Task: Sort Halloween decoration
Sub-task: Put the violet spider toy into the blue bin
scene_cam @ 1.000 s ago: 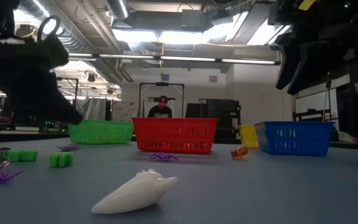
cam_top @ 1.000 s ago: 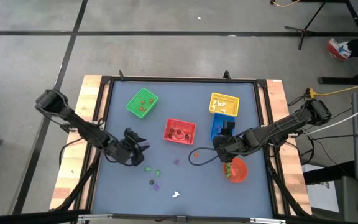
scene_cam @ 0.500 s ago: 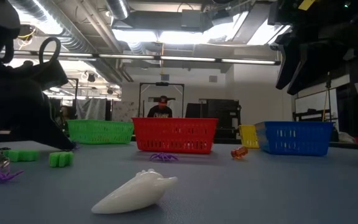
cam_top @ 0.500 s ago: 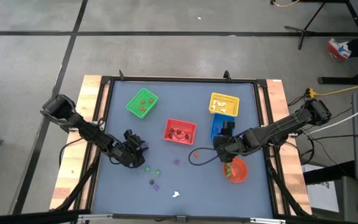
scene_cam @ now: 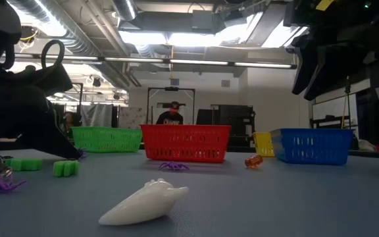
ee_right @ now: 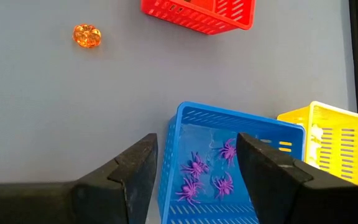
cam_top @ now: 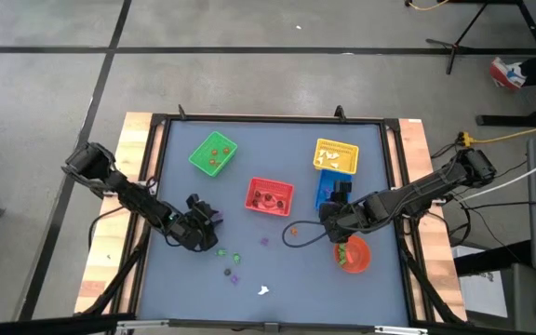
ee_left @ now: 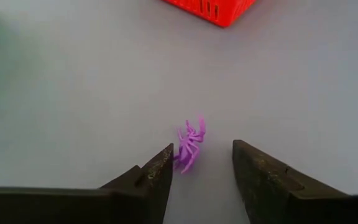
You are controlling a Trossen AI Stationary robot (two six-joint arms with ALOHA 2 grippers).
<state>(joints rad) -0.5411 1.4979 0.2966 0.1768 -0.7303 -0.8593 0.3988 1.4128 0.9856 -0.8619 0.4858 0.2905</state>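
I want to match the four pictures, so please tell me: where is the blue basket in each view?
High view: blue basket right of centre, just right of the red basket.
Low view: at the right, on the table.
Left wrist view: not in it.
Right wrist view: lower middle of the picture, with purple spiders inside.
Shared landmark: the red basket, seen in all four views.

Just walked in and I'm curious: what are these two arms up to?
They're sorting tiny Halloween trinkets into baskets. The left gripper is low over the table, jaws open around a purple spider but not yet closed on it. The right gripper hangs open above the blue basket, which already holds purple spiders.
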